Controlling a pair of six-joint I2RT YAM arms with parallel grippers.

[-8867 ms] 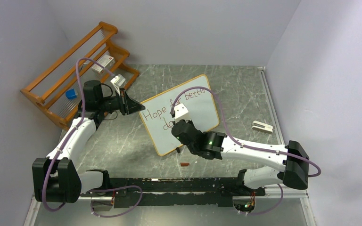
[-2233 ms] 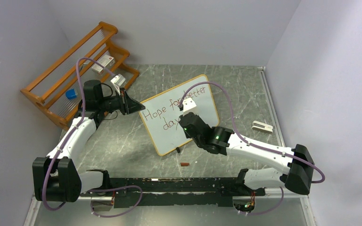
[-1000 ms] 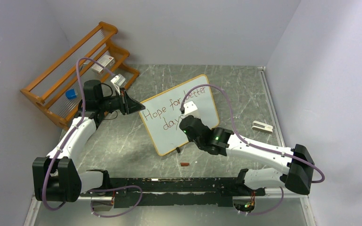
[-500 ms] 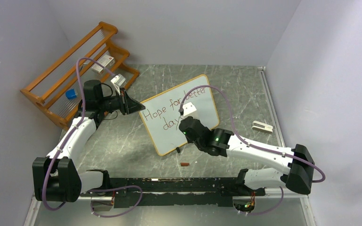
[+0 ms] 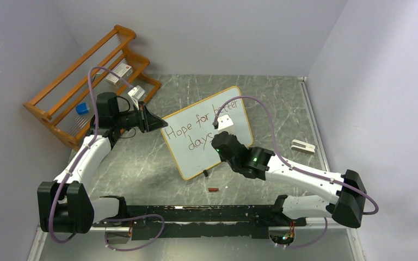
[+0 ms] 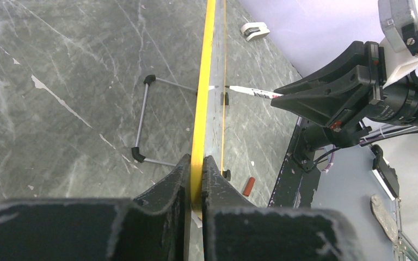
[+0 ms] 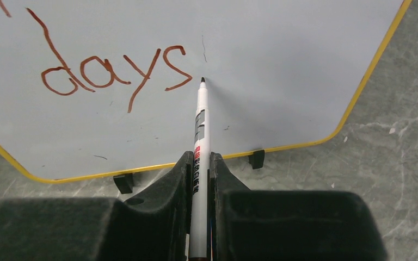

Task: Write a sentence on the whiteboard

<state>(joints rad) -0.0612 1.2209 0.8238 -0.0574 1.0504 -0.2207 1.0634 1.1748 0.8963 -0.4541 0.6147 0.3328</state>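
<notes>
Top external view is showing one large rectangular white whiteboard (image 5: 191, 159) with rounded corners and a thin yellow-wood rim, standing propped and turned at an angle near the middle of the grey marbled bench (image 5: 283, 109), between the two arms. One handwritten sentence (image 5: 184, 131) is running across it in two slanted rows, four words in all: "Hope for better" above and "days" below. The left jaws are pinching the board's left edge; in the left wrist view the yellow rim (image 6: 202, 109) is passing edge-on straight through the narrow gap between them. The right jaws are clamping one white marker (image 7: 200, 141) with a dark tip, its barrel lying between them and pointing at the board face (image 7: 283, 65). Its tip is sitting just right of the final "s" of the reddish-brown "days" (image 7: 109, 73); whether it is touching the surface I cannot tell. Two small black feet (image 7: 124, 182) are showing under the lower rim. Elsewhere, one orange wooden rack (image 5: 87, 81) is leaning at the far left, one small reddish cap (image 5: 213, 189) is lying near the board's lower corner, and one small white block (image 5: 302, 145) is lying well apart to the right.
</notes>
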